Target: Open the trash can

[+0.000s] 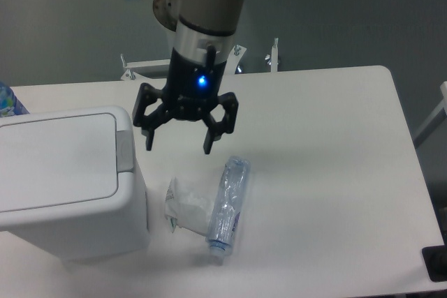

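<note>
The large boxy white plastic trash can (66, 186) sits lower left of the black two-finger hand (179, 144). Its grey rectangular push button (125, 150) lies just left of the hand, which hangs wide open and empty.

My gripper (178, 149) hangs above the surface (328, 172), right of the trash can (66, 179); a bottle (228, 204) lies just in front.

The trash can (66, 179) runs off the left edge — its far side unseen; the desk (335, 172) is cropped below.
</note>
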Robot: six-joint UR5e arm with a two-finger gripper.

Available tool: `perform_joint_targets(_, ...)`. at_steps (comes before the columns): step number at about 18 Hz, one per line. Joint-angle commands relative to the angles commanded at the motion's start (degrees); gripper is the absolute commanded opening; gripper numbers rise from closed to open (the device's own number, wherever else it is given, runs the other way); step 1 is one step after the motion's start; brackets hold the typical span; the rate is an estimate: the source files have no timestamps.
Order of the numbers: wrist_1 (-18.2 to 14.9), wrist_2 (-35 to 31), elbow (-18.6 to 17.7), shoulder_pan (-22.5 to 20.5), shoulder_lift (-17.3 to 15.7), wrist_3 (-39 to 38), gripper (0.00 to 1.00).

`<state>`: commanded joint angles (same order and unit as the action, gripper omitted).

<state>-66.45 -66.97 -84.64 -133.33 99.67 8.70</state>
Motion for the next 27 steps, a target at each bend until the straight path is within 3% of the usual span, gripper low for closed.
perform_joint_targets(27, 0.09, -0.35, -1.32, 1.23, 0.62, 0.0, 1.0)
